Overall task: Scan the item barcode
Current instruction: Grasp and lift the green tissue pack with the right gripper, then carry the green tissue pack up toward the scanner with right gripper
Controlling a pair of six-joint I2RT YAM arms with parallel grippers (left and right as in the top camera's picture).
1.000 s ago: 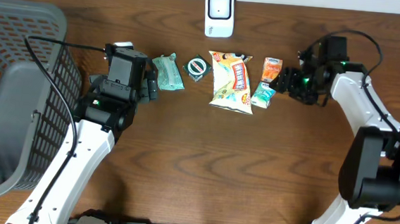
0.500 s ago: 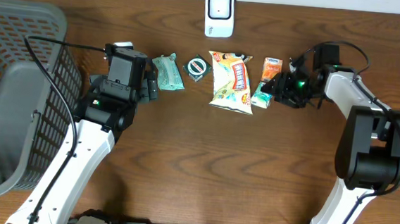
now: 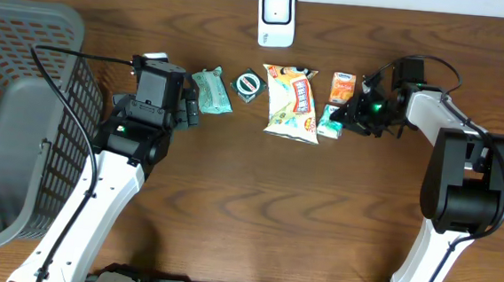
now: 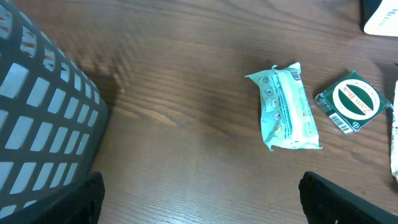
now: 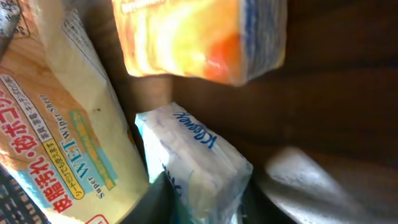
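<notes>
A small white and teal tissue pack (image 3: 329, 121) lies right of the big wet-wipes bag (image 3: 294, 102). My right gripper (image 3: 346, 115) has come in from the right and is shut on it. In the right wrist view the tissue pack (image 5: 193, 165) sits squeezed between the dark fingers (image 5: 155, 199) of my right gripper (image 5: 205, 202). The white scanner (image 3: 277, 18) stands at the table's back edge. My left gripper (image 3: 187, 110) is open over bare wood, holding nothing; in the left wrist view the left gripper (image 4: 214, 205) shows only its tips in the bottom corners.
An orange pack (image 3: 342, 87) lies just behind the tissue pack, close to the right fingers. A mint-green pack (image 3: 211, 91) and a square green item (image 3: 249, 85) lie ahead of the left gripper. A grey mesh basket (image 3: 14, 115) fills the left side.
My right gripper has moved left onto the tissue pack and its jaws have closed on it. The left arm has not moved.
</notes>
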